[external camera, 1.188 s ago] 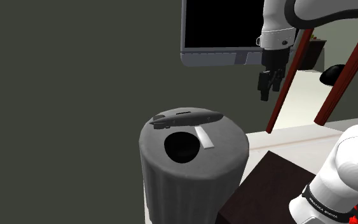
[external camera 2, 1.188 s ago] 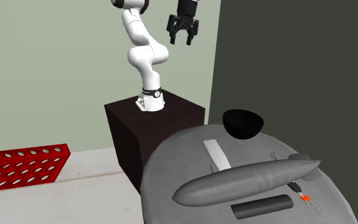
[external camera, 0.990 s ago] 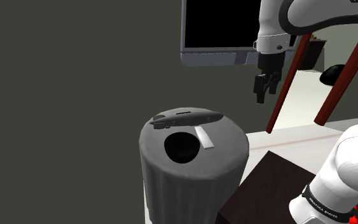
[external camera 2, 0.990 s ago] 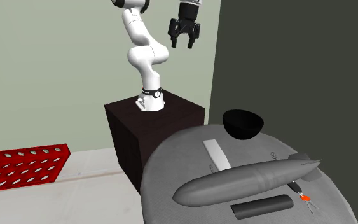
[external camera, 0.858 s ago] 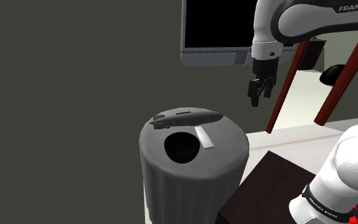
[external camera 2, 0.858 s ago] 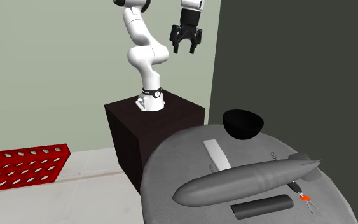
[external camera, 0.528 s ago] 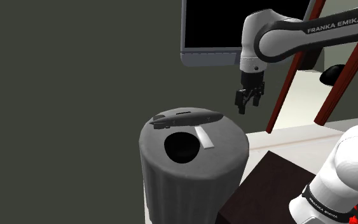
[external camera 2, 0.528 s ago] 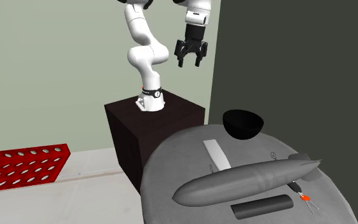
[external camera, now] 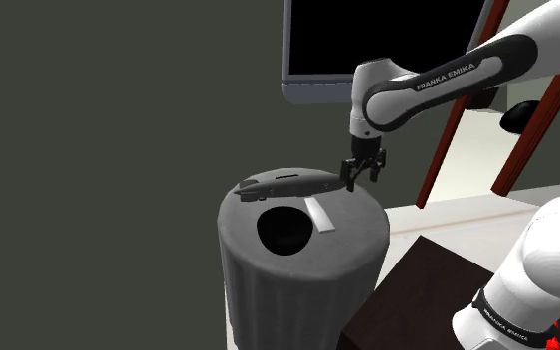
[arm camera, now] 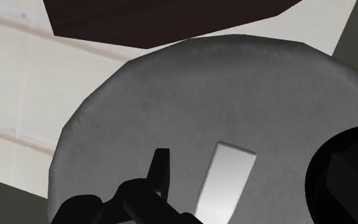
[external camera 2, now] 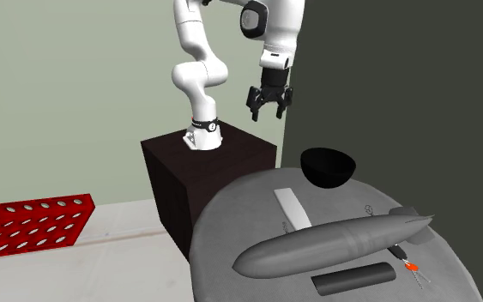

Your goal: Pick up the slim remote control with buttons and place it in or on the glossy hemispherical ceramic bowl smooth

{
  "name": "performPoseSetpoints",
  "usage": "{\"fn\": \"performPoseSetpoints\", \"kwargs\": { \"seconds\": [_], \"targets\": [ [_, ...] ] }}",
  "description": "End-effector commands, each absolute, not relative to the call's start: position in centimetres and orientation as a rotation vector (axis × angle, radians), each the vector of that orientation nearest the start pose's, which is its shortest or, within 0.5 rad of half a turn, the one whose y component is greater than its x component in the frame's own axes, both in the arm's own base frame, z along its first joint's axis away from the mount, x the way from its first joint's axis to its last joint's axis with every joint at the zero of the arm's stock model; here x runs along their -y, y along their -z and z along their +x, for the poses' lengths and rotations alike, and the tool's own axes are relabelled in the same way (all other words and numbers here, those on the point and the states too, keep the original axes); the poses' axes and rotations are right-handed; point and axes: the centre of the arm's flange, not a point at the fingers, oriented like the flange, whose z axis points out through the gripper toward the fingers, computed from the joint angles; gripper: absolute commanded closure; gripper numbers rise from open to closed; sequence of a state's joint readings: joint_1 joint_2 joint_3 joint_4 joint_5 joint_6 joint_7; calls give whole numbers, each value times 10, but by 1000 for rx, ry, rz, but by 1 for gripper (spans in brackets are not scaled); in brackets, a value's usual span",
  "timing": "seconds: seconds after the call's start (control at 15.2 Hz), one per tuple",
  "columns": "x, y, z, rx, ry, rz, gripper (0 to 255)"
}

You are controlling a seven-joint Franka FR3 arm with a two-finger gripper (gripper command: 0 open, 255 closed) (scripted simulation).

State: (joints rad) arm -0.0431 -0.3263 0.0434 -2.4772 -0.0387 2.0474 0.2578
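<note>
A slim pale grey remote [external camera: 319,213] lies flat on the round grey table [external camera: 363,227], right beside a black hemispherical bowl [external camera: 282,229]. In the second exterior view the remote [external camera 2: 291,208] lies between the bowl [external camera 2: 328,166] and a grey airship model [external camera 2: 334,244]. My gripper [external camera: 360,175] hangs open and empty above the table's edge, up and to the shoulder view's right of the remote. It is also seen from across the table [external camera 2: 268,105]. In the wrist view one fingertip [arm camera: 161,167] shows beside the remote [arm camera: 227,179], with the bowl [arm camera: 346,172] on the remote's other side.
The airship model [external camera: 292,185] spans the table's far side. A dark flat bar [external camera 2: 353,278] and a small red item [external camera 2: 411,267] lie near it. The dark stand box [external camera 2: 205,172] adjoins the table. A red perforated crate [external camera 2: 33,225] sits on the floor. Red-brown slanted legs [external camera: 447,129] stand behind.
My gripper has come down and swung toward the table, to the shoulder view's left. It stays open. Nothing on the table has moved.
</note>
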Motion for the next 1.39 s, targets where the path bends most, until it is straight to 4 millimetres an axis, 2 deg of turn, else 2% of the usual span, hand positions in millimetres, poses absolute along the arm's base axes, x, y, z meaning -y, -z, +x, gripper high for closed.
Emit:
{"fn": "performPoseSetpoints", "kwargs": {
  "seconds": [0.0,1.19,1.32],
  "targets": [
    [5,-382,437,-428,-138,-3164,0],
    [54,-207,578,-794,-19,-3045,0],
    [56,-195,583,-808,-14,-3040,0]
  ]
}}
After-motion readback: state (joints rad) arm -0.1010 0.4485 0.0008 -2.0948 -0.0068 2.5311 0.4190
